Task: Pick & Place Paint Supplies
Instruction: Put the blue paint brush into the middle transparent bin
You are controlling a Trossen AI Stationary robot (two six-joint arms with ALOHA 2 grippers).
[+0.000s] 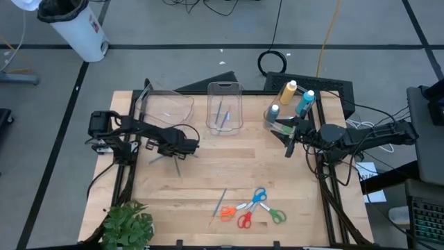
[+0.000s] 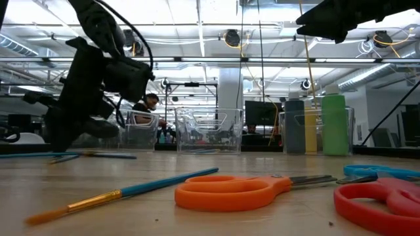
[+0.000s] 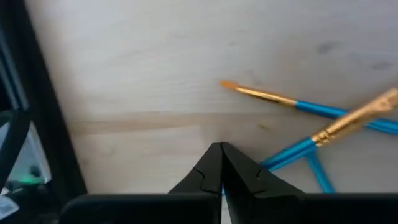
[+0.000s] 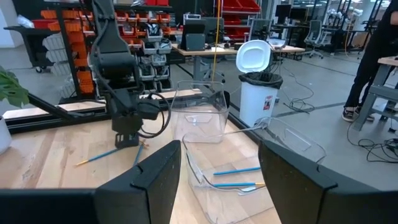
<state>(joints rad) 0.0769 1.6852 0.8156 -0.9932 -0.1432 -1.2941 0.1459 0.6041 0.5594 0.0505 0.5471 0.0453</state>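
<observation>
The left gripper is clenched tight with nothing between its tips, hanging just above the wood beside a small scatter of blue-handled brushes, which lie at about nine o'clock on the table. The right gripper hovers up at two o'clock with its jaws half open and empty, just beside the bin of paint bottles.

Those brushes look light, thin and stiff; I'd guess they will roll or skid if pinched off-centre, so mid-handle, square across the shaft, seems the safest hold. They cross each other, which could drag a second one along.

More scissors and an orange-tipped brush sit at six o'clock. The middle of the table is bare, so there is free room to travel toward the clear bins at twelve; their thin walls are the edges to clear.
</observation>
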